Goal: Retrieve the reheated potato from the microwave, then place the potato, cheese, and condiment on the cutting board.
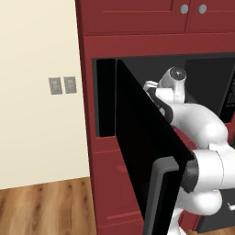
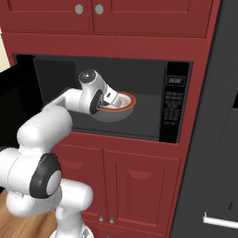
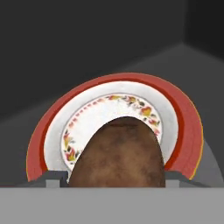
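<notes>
The microwave (image 2: 176, 107) stands open, its black door (image 1: 137, 137) swung out to the left. Inside it is a bowl (image 3: 183, 122) with a red rim and a flowered white inside. My gripper (image 3: 114, 179) reaches into the cavity over the bowl (image 2: 125, 110). The brown potato (image 3: 118, 153) sits between my two fingertips (image 3: 52, 179) and touches both, so the gripper is shut on it. I cannot tell whether the potato rests on the bowl or hangs just above it. The cheese, condiment and cutting board are out of view.
The open door's grey handle (image 1: 160, 197) juts toward the base, close to my arm's elbow (image 1: 206, 170). Dark red cabinets (image 2: 130, 181) frame the microwave above and below. A black appliance (image 2: 218, 139) stands at the right. The microwave's control panel (image 2: 174, 104) borders the cavity on the right.
</notes>
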Tool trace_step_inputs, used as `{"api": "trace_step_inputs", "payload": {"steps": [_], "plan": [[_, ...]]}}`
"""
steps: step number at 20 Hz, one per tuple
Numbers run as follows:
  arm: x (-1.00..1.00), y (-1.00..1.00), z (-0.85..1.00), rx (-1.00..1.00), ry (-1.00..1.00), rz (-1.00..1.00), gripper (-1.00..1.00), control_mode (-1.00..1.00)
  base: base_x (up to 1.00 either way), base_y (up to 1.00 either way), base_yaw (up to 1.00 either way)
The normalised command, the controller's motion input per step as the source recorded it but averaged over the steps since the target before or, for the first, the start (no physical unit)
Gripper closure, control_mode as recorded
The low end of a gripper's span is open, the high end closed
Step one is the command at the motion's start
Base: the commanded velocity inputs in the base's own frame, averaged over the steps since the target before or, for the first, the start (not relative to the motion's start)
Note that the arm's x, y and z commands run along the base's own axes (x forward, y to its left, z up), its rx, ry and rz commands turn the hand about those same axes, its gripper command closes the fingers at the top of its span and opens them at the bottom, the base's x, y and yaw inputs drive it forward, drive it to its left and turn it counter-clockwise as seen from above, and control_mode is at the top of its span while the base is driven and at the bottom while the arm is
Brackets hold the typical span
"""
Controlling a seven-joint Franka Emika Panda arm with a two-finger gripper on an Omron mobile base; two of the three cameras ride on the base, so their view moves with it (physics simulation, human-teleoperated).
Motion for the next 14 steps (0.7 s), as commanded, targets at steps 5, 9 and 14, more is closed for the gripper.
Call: {"api": "trace_step_inputs", "payload": {"steps": [5,9,14], "plan": [[-0.69,0.00,0.05,0.00,-0.12,0.08,1.00,-1.00,0.00,0.00,0.00],[-0.60,0.00,0.35,-0.02,0.06,0.13,1.00,-1.00,0.00,0.00,0.00],[-0.60,-0.01,0.44,-0.09,0.25,0.20,1.00,-1.00,0.00,0.00,0.00]]}}
